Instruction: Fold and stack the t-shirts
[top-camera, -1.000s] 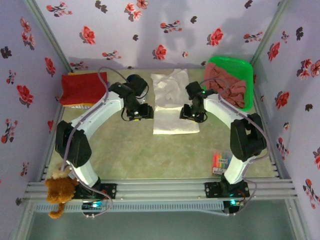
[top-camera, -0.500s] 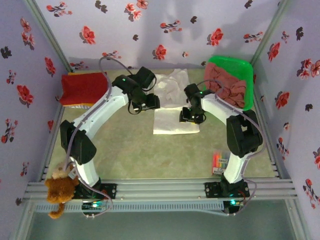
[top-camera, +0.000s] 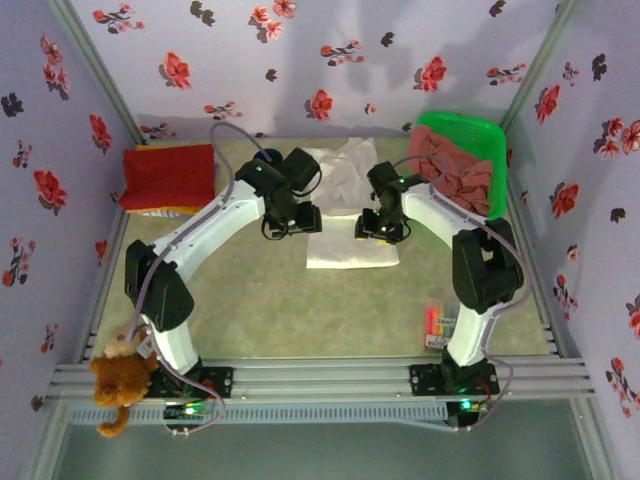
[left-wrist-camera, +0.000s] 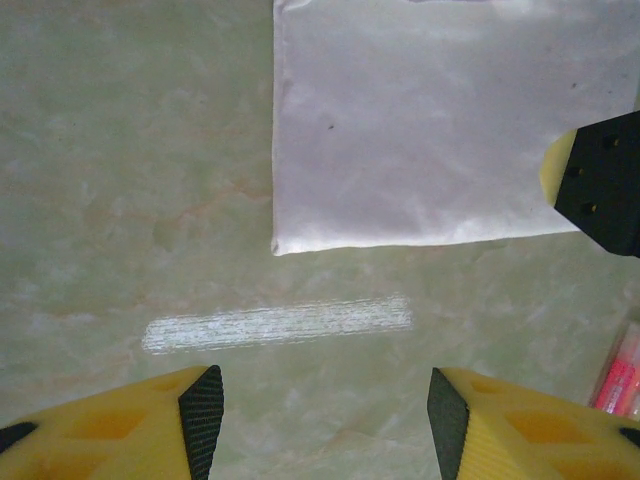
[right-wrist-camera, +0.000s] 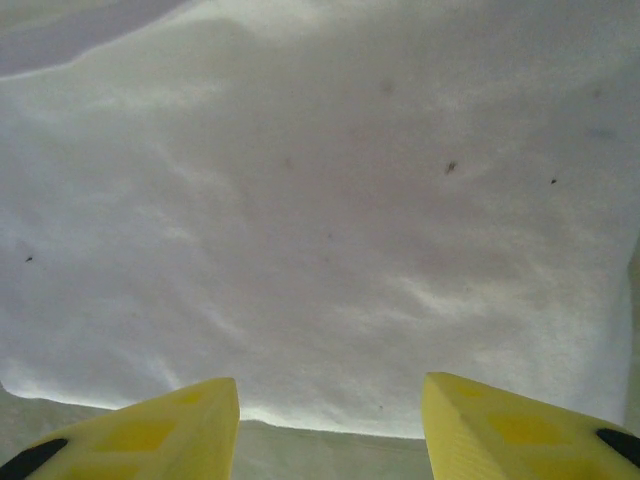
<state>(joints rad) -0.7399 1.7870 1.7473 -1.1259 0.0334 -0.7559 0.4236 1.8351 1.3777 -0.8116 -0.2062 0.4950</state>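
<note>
White t-shirt (top-camera: 347, 252) lying on the desk (top-camera: 300, 310), left gripper (left-wrist-camera: 322, 405) hovering beside its corner, right gripper (right-wrist-camera: 330, 410) hovering over it, both jaws about half open, holding nothing.

Bare pale-green counter (top-camera: 270, 310) lies open from 5 to 8 o'clock. The green plastic basket (top-camera: 462, 123) blocks 2 o'clock, the folded red cloth shirt (top-camera: 168, 175) 10 o'clock, a small pack of bright pens (top-camera: 440, 325) 4 o'clock.

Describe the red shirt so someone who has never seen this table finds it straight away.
Look to the far left corner of the table, by the flowered wall. The folded red shirt lies there, the only red cloth; the white shirt is mid-table, pink shirts fill the green basket.
</note>
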